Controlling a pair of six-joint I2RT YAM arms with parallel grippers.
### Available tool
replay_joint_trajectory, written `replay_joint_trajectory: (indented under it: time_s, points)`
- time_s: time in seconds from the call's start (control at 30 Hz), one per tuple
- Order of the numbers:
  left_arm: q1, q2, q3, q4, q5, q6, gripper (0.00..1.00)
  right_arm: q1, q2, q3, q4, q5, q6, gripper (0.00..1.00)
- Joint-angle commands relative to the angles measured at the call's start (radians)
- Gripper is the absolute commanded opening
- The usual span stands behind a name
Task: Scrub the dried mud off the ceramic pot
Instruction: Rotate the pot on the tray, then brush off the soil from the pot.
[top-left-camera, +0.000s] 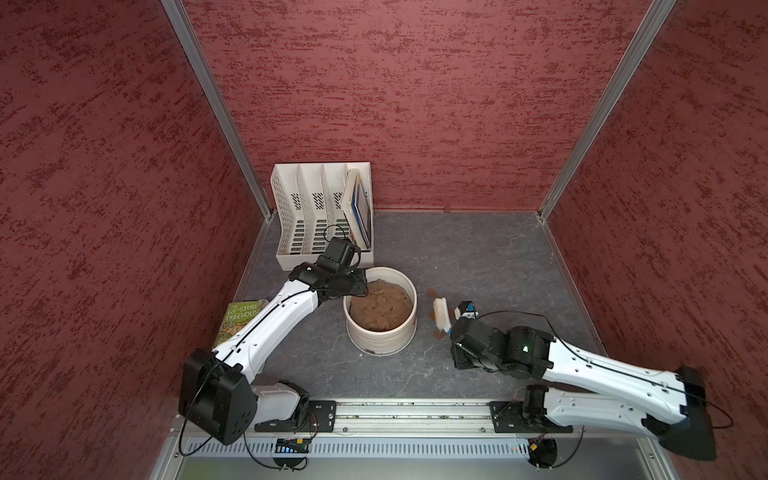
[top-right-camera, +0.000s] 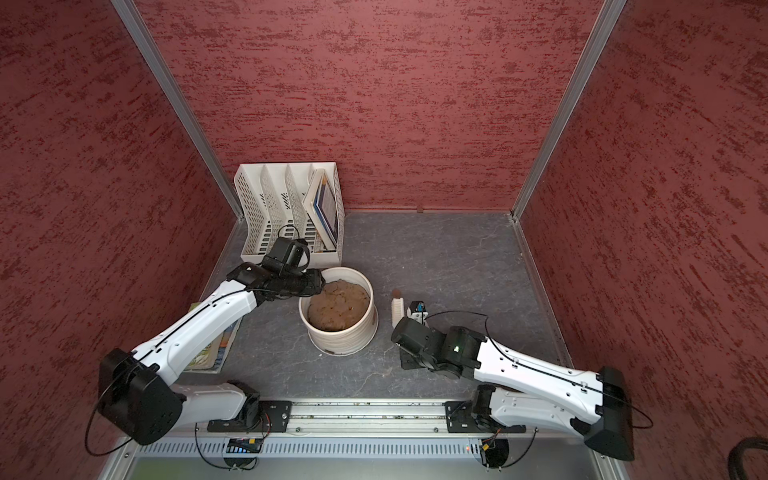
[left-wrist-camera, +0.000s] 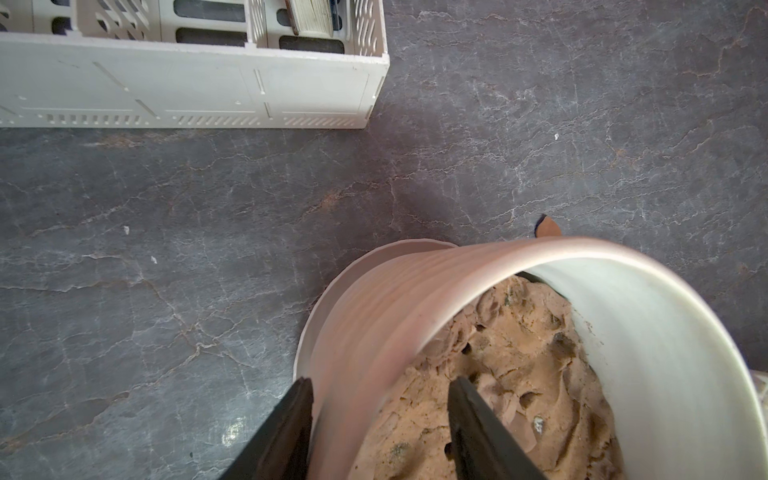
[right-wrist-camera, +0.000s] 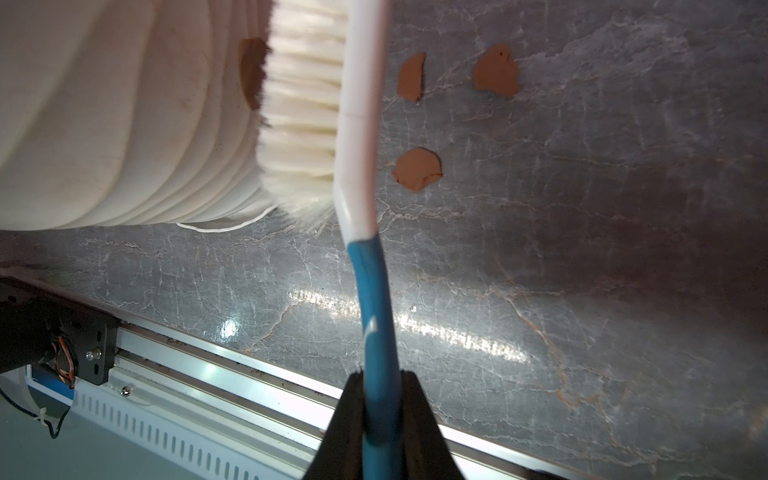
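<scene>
Right wrist, ribbed cream ceramic pot (right-wrist-camera: 124, 124), dried mud (right-wrist-camera: 251, 70) patch, right tool (right-wrist-camera: 382, 376) pinching brush (right-wrist-camera: 361, 104), left tool (left-wrist-camera: 380, 386) straddling rim, grip unclear

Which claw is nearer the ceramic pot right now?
Left. The left claw straddles the rim of the ceramic pot; the right claw, shut on the brush handle, sits off to one side.

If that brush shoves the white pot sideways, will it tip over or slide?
Probably neither. The ceramic pot is wide and packed with a brown mound, so likely heavy and hard to tip. The table looks smooth, so a shove from the brush might slide it; the left gripper straddling its rim could steady it.
</scene>
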Motion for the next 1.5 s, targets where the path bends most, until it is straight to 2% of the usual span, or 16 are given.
replay_joint_trajectory:
  time_s: [0.0,0.3,0.53,0.77,1.17,1.3,1.47]
  points:
    - [-0.013,0.009,-0.014,0.000,-0.005,0.013,0.49,0.015,0.003,0.017,0.031,0.015,0.013,0.00]
    - [-0.024,0.009,-0.001,-0.011,-0.012,0.036,0.25,0.023,-0.008,0.005,0.032,0.017,0.027,0.00]
    - [-0.027,0.017,0.010,-0.035,-0.015,0.055,0.00,0.023,0.000,0.005,0.072,-0.007,0.021,0.00]
    - [-0.056,0.002,0.001,-0.013,0.040,0.108,0.00,0.023,0.041,-0.008,0.105,-0.027,-0.015,0.00]
    - [-0.072,0.007,0.014,-0.027,0.038,0.131,0.00,0.018,0.089,-0.035,0.214,-0.100,-0.083,0.00]
    - [-0.073,0.009,0.018,-0.027,0.043,0.138,0.00,-0.007,0.144,-0.008,0.254,-0.127,-0.135,0.00]
    - [-0.075,0.007,0.022,-0.035,0.069,0.157,0.00,-0.092,0.209,0.018,0.310,-0.197,-0.215,0.00]
